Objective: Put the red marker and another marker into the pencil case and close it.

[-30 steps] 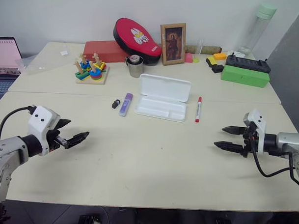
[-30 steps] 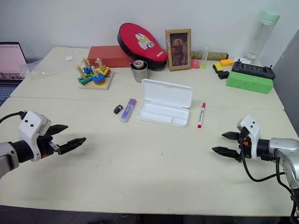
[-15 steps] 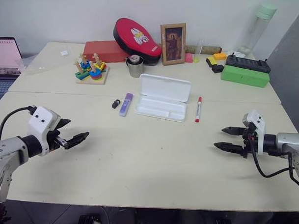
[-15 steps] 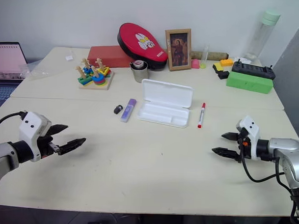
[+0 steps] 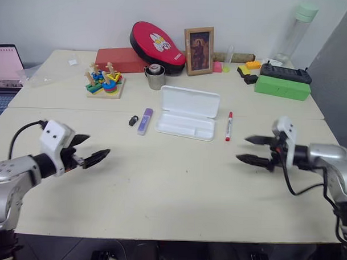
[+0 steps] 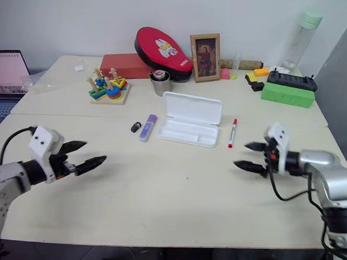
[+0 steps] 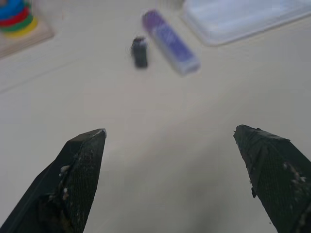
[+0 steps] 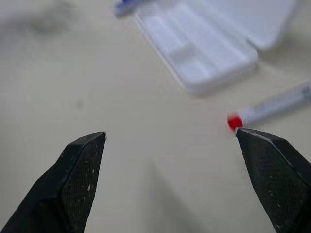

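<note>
Both pairs of black fingers stand spread wide and empty. The right gripper (image 5: 254, 150) hangs over the bare table (image 5: 171, 192), aimed inward, with the red marker (image 5: 228, 125) near it, just beyond and inward of its tips; in the right wrist view the marker's red end sits close by one fingertip (image 8: 272, 174), not touching. The left gripper (image 5: 88, 150) hovers on the other side, well apart from the purple highlighter (image 5: 145, 120), which lies with a small black cap (image 5: 132, 120) just beside it on the side away from the case. Between the two pens sits the white pencil case (image 5: 187, 113), open, its lid laid back toward the wall and its shallow tray empty. The red marker lies along its right side and the highlighter along its left, neither touching it. Farther back stand a metal cup (image 5: 155, 77), a wooden stacking toy (image 5: 103, 83), a framed picture (image 5: 199, 43), a red pouch (image 5: 157, 46) and a green box (image 5: 283, 87). To me this looks like the very start, the reach toward the pens, with nothing picked up yet. The next move, I would say, calls for the right gripper to come down across the slim marker's barrel and close; the danger is that so thin a pen rolls away.
</note>
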Robot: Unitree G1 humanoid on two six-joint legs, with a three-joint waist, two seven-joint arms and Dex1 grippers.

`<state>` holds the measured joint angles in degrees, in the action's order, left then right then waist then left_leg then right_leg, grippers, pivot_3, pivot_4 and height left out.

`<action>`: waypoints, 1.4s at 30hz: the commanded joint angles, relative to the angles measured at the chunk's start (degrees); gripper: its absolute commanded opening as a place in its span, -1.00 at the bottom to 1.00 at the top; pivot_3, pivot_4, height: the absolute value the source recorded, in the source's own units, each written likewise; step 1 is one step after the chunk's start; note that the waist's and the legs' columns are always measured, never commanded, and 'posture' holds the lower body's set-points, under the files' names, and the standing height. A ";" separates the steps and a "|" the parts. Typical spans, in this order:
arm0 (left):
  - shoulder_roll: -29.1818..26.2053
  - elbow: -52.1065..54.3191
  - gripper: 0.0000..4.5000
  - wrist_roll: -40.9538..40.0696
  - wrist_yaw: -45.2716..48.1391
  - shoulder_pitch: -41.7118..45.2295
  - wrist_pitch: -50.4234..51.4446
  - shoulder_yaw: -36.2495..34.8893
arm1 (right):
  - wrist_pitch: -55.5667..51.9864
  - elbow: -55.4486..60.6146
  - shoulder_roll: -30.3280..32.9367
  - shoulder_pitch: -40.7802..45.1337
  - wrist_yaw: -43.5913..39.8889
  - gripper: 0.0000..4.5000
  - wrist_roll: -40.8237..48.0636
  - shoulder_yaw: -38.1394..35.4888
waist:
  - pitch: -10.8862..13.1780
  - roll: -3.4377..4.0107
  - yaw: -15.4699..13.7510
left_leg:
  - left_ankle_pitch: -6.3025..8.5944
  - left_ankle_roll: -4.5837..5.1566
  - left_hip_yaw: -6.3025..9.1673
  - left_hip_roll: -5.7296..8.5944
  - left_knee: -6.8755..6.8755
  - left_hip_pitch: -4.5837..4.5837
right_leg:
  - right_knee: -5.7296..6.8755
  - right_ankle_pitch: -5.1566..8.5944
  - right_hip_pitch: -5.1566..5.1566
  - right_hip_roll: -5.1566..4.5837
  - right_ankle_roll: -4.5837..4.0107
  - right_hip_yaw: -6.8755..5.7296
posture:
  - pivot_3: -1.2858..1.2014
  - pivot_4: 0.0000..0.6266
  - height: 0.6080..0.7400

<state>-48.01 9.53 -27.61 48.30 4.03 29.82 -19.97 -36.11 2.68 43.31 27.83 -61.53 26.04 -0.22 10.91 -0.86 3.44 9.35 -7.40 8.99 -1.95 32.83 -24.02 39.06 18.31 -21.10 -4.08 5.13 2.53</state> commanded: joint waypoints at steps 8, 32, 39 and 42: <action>7.10 6.10 1.00 -0.86 2.09 10.03 -0.15 14.19 | 10.53 -19.14 -15.09 16.47 2.46 0.98 -13.50 15.46 | -0.01 -0.02 -0.30 | -0.01 -0.01 0.01 0.00 0.03 -0.08 | -0.03 -0.02 -0.03 0.00 0.00 -0.03 | 0.03 -0.52 1.00; 15.00 4.39 1.00 1.36 -0.77 18.54 -1.25 19.56 | 18.76 -35.91 -22.17 23.76 0.73 -0.67 -23.60 18.18 | -0.01 -0.02 0.01 | -0.02 -0.02 0.03 0.00 0.04 -0.11 | 0.03 -0.02 -0.09 0.00 0.00 -0.06 | 0.03 -0.52 1.00; 14.68 4.77 1.00 1.47 -0.91 17.91 -1.09 19.13 | 18.09 -29.99 -21.95 22.43 -0.84 -0.97 -22.27 17.44 | -0.01 -0.02 0.02 | -0.02 -0.02 0.03 0.00 0.04 -0.11 | 0.03 -0.02 -0.08 0.00 0.00 -0.06 | 0.03 -0.52 1.00; 13.86 6.63 1.00 0.80 -0.73 16.42 -0.24 18.61 | 17.37 -20.60 -20.13 18.12 -4.29 -0.97 -20.26 18.12 | -0.01 -0.02 0.00 | -0.02 -0.03 0.03 0.00 0.03 -0.11 | 0.02 -0.02 -0.09 0.00 0.00 -0.06 | 0.03 -0.52 1.00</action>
<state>-33.32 13.26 -26.10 47.55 21.10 29.60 0.05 -18.33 -25.01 22.09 47.54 -63.37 3.71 18.57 10.90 -0.87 3.44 9.33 -7.43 9.02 -1.94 32.86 -24.14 39.07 18.29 -21.18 -4.08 5.13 2.47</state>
